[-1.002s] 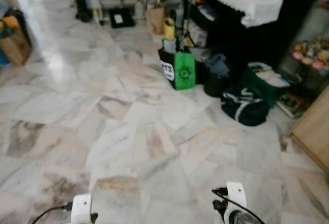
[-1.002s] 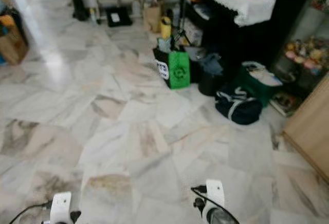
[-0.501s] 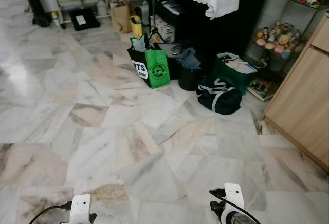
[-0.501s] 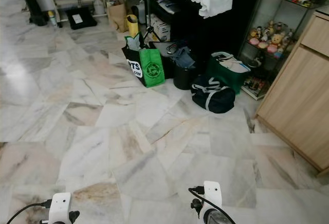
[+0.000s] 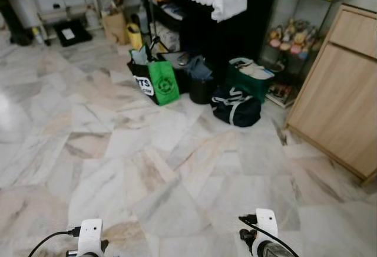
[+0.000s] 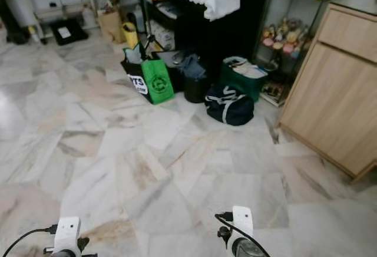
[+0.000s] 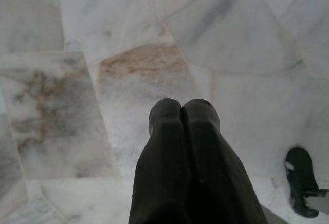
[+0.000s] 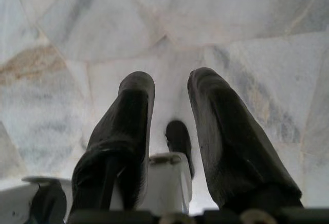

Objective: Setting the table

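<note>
The view has swung right: a cabinet (image 5: 344, 86) now stands beside the green bag (image 5: 160, 81). Left tool (image 7: 182, 112) together, right tool (image 8: 172, 88) apart, both empty; no tableware found yet.

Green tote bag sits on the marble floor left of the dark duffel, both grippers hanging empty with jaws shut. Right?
Not quite. The left gripper is shut, but the right wrist view shows the right gripper with its jaws apart. The rest holds: the green tote bag stands on the marble floor, left of the dark duffel.
</note>
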### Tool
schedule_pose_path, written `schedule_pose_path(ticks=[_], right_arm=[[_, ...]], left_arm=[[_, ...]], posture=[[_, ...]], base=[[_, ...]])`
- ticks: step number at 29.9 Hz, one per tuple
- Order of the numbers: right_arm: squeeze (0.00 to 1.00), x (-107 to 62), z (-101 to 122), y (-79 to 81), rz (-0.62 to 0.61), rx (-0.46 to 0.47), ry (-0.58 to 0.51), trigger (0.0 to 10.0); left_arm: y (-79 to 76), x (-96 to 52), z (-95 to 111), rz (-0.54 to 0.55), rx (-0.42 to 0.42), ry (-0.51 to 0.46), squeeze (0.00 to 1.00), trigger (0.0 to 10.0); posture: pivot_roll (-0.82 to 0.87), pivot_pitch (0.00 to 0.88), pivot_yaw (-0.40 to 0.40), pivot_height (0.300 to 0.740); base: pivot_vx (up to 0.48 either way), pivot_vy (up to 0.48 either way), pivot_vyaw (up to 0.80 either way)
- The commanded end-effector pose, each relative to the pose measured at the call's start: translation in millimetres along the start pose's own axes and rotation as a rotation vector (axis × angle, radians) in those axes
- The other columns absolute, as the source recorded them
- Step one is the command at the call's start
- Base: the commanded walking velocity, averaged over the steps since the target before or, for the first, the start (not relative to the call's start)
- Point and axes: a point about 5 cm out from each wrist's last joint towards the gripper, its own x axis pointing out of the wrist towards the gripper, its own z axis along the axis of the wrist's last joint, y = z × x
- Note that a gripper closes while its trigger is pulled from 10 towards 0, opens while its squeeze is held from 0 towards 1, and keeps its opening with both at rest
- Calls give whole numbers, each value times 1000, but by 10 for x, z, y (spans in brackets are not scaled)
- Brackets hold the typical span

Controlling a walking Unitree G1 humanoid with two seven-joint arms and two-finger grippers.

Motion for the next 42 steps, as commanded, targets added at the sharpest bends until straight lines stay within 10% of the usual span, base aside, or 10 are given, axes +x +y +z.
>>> schedule_pose_path(ticks=[1, 22, 42], right_arm=[[0, -3, 19, -36, -17, -3, -2, 10000], [0, 7, 210, -68, -42, 35, -53, 10000], [0, -21, 71, -163, -73, 36, -25, 10000]], left_arm=[[-14, 5, -14, 4, -16, 20, 0, 10000], [71, -11, -46, 37, -39, 31, 0, 10000], [2, -33, -150, 17, -27, 41, 0, 10000]], posture=[[17, 0, 30, 740], [75, 0, 10, 740], [77, 0, -15, 740]], base=[[0, 0, -781], [0, 0, -780], [0, 0, 0]])
